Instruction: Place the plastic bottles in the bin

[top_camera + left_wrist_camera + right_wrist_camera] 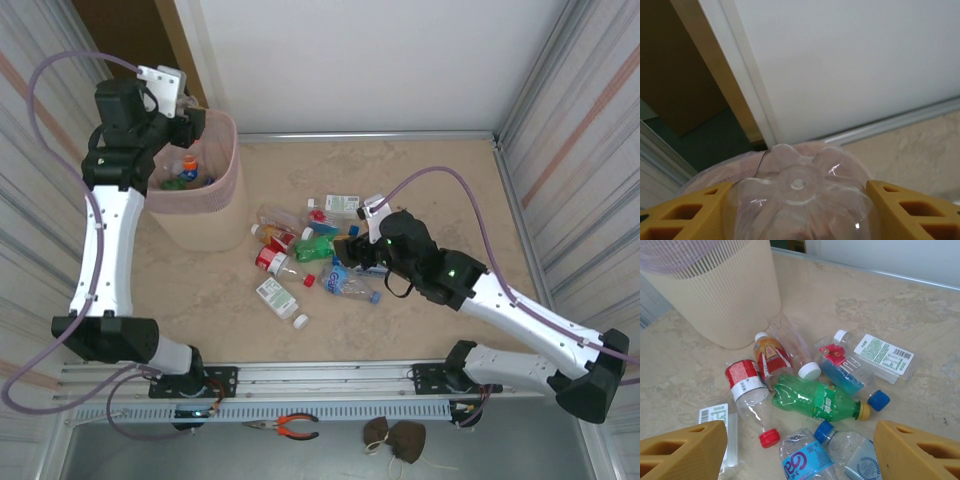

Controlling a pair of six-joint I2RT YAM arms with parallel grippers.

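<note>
The pale pink bin (215, 205) stands at the table's back left, with a few bottles (183, 172) inside. My left gripper (190, 128) hovers over its rim, shut on a clear bottle (800, 190) whose petal-shaped base faces the left wrist camera between the yellow fingers (685, 215). The bin's rim (720, 170) shows behind it. Several bottles (315, 250) lie in a heap mid-table. My right gripper (800, 455) hangs open just above them, nothing between its fingers (920, 450). Below it lie a green bottle (815, 397), a red-labelled one (747, 387), and a blue-labelled one (802, 460).
Orange-handled pliers (290, 427) and a brown object (395, 438) lie below the arms' mounting rail. Corrugated walls close in both sides of the table. A flat clear bottle with a white label (885, 357) lies at the heap's far edge.
</note>
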